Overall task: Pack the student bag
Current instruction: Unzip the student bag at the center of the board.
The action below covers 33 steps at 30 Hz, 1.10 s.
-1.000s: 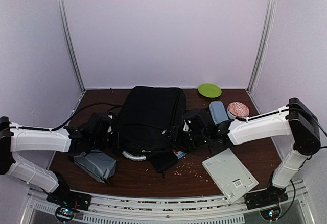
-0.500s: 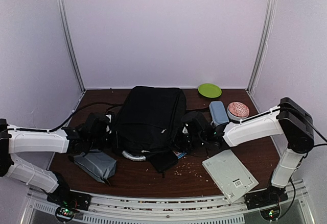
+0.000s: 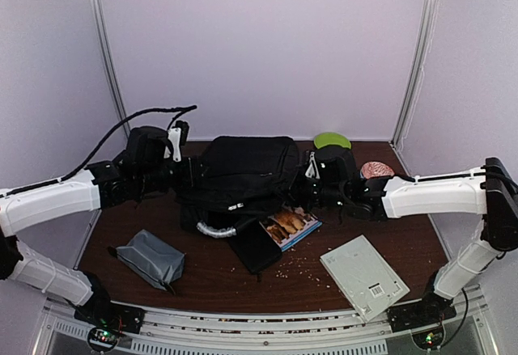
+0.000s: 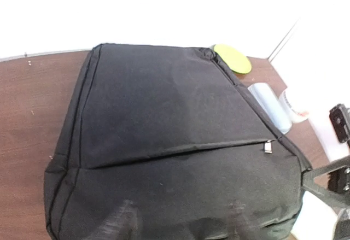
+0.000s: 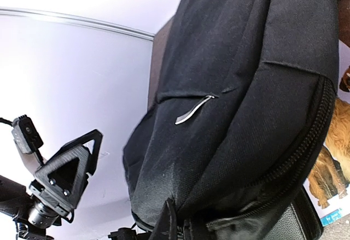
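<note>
Nearest the arm bases, a flat white box (image 3: 364, 276) lies on the right of the table (image 3: 202, 278). A grey pouch (image 3: 150, 258) lies on the left, and crumbs (image 3: 293, 268) are scattered between them. Just beyond, a black case (image 3: 255, 246) sits slanted beside a picture book (image 3: 290, 226), and both poke out from under the near edge of the student bag (image 3: 243, 177). The bag's grey-white handle (image 3: 212, 230) dangles down to touch the case.

The bag sits mid-table between the two arms, and its near end looks tilted up off the wood. The left gripper (image 4: 179, 223) is at the bag's left side. Its blurred fingers (image 4: 120, 226) stand wide apart over the fabric, and it cannot be told whether they pinch anything. The right gripper (image 3: 309, 183) presses in at the right side. Its wrist view is filled with bag, with the fingertips close together at the bottom edge, pinching the cloth. Behind the right arm are a pink round object (image 3: 376, 169) and, at the back edge, a green plate (image 3: 332, 141).

The main risk appears to be an uneven hold. If one side has only a shallow bite of soft cloth, the bag could slip and drop onto the book and case. The hanging handle could hook the case and drag it through the crumbs. Any push towards the back could shove the plate against the wall. The front pocket zip looks closed, so nothing can yet go in there.
</note>
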Each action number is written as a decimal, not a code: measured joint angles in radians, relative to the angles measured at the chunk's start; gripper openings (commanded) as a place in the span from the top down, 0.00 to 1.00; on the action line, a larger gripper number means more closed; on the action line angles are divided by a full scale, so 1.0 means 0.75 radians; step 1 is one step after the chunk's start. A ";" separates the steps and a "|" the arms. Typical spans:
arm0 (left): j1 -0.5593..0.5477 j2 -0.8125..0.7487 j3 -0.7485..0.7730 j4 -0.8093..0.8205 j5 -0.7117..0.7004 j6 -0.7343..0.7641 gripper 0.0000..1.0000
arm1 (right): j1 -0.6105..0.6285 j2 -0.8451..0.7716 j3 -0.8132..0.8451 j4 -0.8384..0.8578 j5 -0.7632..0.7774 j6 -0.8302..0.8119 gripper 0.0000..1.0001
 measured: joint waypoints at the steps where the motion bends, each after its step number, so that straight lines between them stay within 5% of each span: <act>1: -0.001 -0.007 -0.002 -0.003 0.007 -0.007 0.23 | 0.001 -0.007 0.000 0.005 0.002 -0.006 1.00; 10: -0.028 -0.202 -0.270 -0.112 0.070 -0.214 0.21 | 0.002 0.029 -0.014 0.037 -0.009 -0.014 1.00; 17: -0.237 -0.271 -0.306 -0.160 0.046 -0.378 0.27 | 0.002 0.048 -0.014 0.058 -0.027 -0.015 1.00; 24: -0.343 -0.132 -0.210 -0.162 0.018 -0.381 0.40 | 0.002 0.053 -0.020 0.077 -0.041 -0.014 1.00; 33: -0.391 0.092 -0.054 -0.240 -0.017 -0.315 0.41 | 0.002 0.056 -0.040 0.085 -0.063 -0.009 1.00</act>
